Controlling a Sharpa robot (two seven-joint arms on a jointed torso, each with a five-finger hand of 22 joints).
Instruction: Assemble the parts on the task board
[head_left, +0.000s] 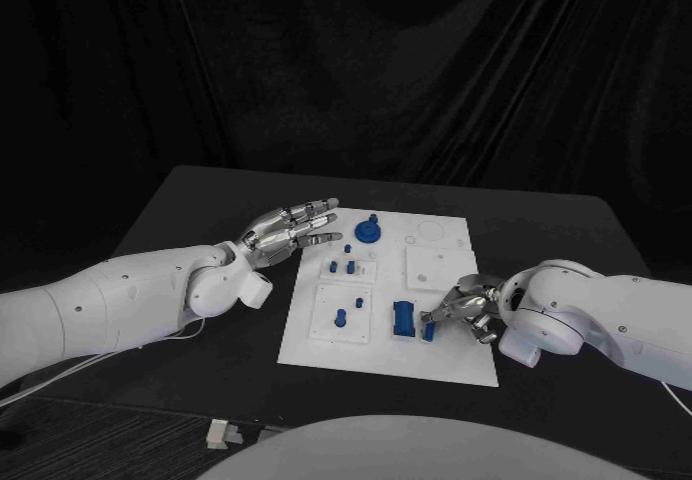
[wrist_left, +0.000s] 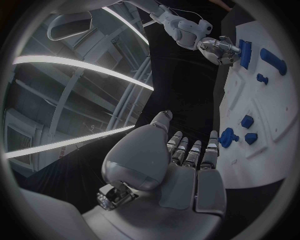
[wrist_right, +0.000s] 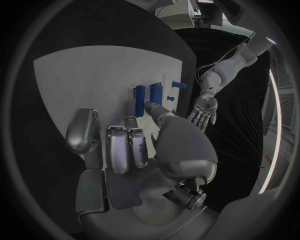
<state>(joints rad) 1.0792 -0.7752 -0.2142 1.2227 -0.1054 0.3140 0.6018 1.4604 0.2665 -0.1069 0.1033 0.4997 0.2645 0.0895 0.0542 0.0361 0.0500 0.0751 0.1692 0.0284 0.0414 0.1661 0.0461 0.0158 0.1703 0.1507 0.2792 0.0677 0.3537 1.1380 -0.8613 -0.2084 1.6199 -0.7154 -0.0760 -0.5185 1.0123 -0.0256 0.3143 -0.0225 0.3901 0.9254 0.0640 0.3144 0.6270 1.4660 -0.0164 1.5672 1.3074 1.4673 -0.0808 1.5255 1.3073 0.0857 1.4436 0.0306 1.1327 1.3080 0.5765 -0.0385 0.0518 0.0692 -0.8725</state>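
Observation:
The white task board (head_left: 450, 352) lies mid-table. Near its front middle stands a tall blue block (head_left: 404, 320), and a smaller blue block (head_left: 430, 326) is right beside it. My right hand (head_left: 466, 308) pinches that smaller block; in the right wrist view my thumb tip (wrist_right: 153, 106) is against the smaller block (wrist_right: 156, 92), next to the tall block (wrist_right: 140, 99). My left hand (head_left: 294, 228) hovers open, fingers straight, at the board's far left corner, holding nothing. A round blue part (head_left: 369, 232) and small blue pegs (head_left: 343, 266) sit on the board's left half.
Two more blue pegs (head_left: 342, 318) stand in a raised white square at the front left. A second white square (head_left: 433, 266) and a ring outline (head_left: 430, 236) occupy the board's far right. A pale cable (head_left: 144, 345) and a small white item (head_left: 219, 432) lie near the table's front left.

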